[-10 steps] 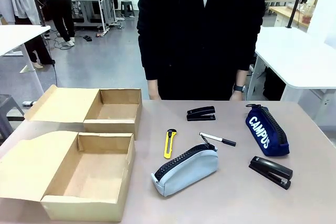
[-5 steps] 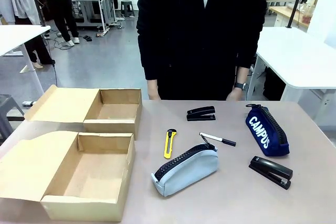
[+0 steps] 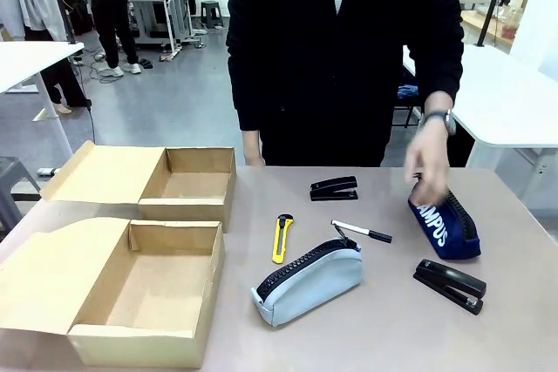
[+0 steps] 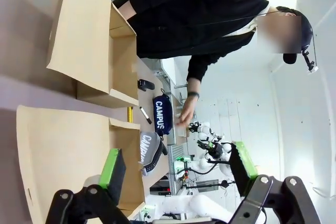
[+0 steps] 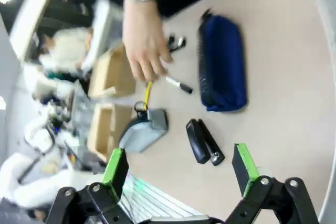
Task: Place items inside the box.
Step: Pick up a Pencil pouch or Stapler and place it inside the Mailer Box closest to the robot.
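Left gripper (image 4: pixel 176 153) and right gripper (image 5: pixel 179 153): fingers spread wide, holding nothing. Box (image 3: pixel 139 346) sat open at the table's (image 3: pixel 375 328) near-left edge, the second box (image 3: pixel 183 209) behind it. The person's hand (image 3: pixel 429 158) was at the blue pouch (image 3: pixel 449 228); bare tabletop separated the box from the grey pouch (image 3: pixel 309 283).

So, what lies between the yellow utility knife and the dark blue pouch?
In the front view, the black marker lies between them on the table.
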### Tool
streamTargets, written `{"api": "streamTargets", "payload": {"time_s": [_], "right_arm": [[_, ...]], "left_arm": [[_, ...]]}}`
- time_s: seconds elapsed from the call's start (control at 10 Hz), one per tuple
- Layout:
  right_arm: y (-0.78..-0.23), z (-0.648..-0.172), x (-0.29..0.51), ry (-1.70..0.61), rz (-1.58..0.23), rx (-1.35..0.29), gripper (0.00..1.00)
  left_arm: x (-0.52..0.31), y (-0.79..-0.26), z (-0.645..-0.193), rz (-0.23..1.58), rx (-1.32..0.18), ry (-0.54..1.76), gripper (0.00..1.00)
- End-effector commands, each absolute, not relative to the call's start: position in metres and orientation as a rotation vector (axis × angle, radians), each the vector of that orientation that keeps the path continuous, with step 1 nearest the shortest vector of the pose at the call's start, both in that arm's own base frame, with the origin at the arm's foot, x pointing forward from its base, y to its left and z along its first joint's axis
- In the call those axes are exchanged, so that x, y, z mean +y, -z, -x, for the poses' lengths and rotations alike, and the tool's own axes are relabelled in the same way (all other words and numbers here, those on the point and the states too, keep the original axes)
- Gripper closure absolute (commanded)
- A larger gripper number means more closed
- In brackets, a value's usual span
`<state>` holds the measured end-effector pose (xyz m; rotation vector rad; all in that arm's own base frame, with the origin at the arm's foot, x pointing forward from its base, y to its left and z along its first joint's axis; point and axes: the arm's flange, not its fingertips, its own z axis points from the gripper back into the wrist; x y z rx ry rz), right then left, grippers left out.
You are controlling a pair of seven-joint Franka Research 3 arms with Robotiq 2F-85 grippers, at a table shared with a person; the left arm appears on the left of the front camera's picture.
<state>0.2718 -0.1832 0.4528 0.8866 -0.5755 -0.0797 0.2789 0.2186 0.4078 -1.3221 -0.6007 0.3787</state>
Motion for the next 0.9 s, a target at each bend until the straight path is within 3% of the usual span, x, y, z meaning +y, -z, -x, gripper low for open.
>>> {"api": "streamTargets", "payload": {"time_s": [0.0, 0.3, 0.4, 0.5, 0.7, 0.8], "right_arm": [[-0.439, -0.256, -0.154, 0.023, -0.896, -0.612, 0.0], [-0.42, -0.188, -0.25, 0.264, -0.935, -0.758, 0.0], [-0.407, -0.171, -0.269, 0.449, -0.927, -0.79, 0.0], [-0.446, -0.23, -0.232, 0.201, -0.914, -0.68, 0.0], [-0.446, -0.23, -0.232, 0.201, -0.914, -0.68, 0.0], [-0.433, -0.199, -0.26, 0.299, -0.918, -0.72, 0.0]], "left_arm": [[0.22, -0.409, -0.278, 1.328, -0.617, -0.357, 0.0], [0.22, -0.409, -0.278, 1.328, -0.617, -0.357, 0.0], [0.22, -0.409, -0.278, 1.328, -0.617, -0.357, 0.0], [0.22, -0.409, -0.278, 1.328, -0.617, -0.357, 0.0], [0.22, -0.409, -0.278, 1.328, -0.617, -0.357, 0.0], [0.22, -0.409, -0.278, 1.328, -0.617, -0.357, 0.0]]}}
